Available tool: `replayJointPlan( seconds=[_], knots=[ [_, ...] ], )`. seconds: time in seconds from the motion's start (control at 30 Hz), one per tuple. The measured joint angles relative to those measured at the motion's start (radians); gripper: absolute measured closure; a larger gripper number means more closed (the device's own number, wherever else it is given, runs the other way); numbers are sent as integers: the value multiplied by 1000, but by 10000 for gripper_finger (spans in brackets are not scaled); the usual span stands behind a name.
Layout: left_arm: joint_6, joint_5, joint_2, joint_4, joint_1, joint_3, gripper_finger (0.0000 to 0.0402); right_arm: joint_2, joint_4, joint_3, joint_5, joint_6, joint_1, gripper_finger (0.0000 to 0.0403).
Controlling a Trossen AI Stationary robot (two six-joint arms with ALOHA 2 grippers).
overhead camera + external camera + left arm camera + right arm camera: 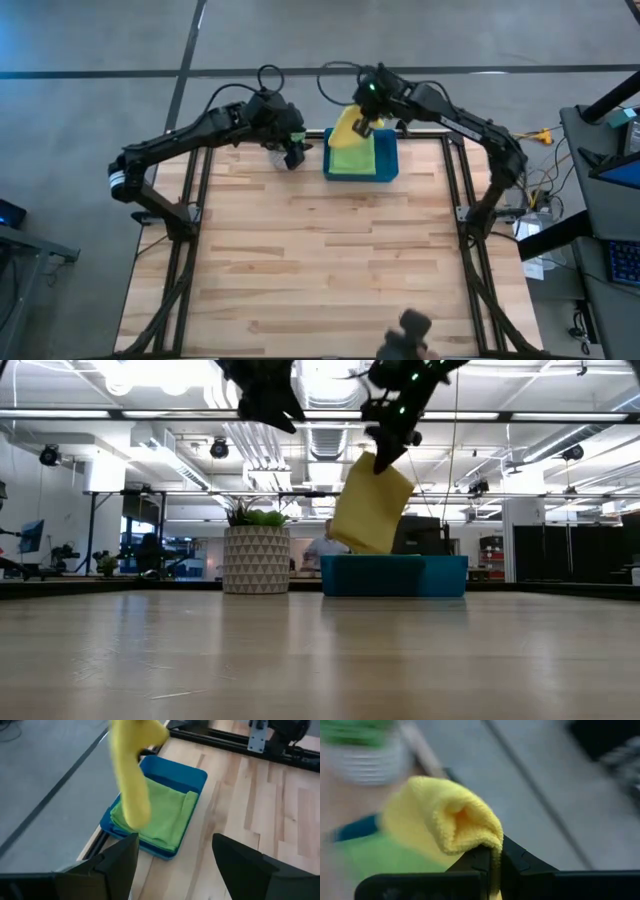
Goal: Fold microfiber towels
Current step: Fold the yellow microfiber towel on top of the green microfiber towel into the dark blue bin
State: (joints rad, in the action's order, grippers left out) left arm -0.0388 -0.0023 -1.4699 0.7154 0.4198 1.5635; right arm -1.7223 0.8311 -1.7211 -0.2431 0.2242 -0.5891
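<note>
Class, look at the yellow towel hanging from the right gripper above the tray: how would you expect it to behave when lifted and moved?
The yellow towel is probably floppy: it hangs in a drooping fold from the right gripper. It seems light, since one pinched edge carries it. It would likely sway when moved, hanging free above the tray.

We see most of the table [320,250] bare, so approach from the near side is free. At the far edge the tray [385,170] and the yellow towel [347,127] hanging over it block the way; left gripper [293,155] sits just beside the tray.
</note>
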Motion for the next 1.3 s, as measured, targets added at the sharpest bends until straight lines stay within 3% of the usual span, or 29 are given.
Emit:
replayJointPlan(
  seconds=[0.1,0.2,0.6,0.87,1.3],
  knots=[
    [21,-4,-3,1,0,-1,162,-87,-6,-86,-149,55,-34,394],
    [61,-3,-3,1,0,0,162,-150,25,-144,-228,50,-46,394],
    [136,-3,-3,3,-1,-51,162,-286,54,-47,-176,-20,46,394],
    [142,-2,-3,2,-10,-99,162,-277,107,-3,-179,-107,90,394],
    [165,-1,-3,-8,-15,-111,162,-246,241,26,-270,-269,163,394]
  ],
)
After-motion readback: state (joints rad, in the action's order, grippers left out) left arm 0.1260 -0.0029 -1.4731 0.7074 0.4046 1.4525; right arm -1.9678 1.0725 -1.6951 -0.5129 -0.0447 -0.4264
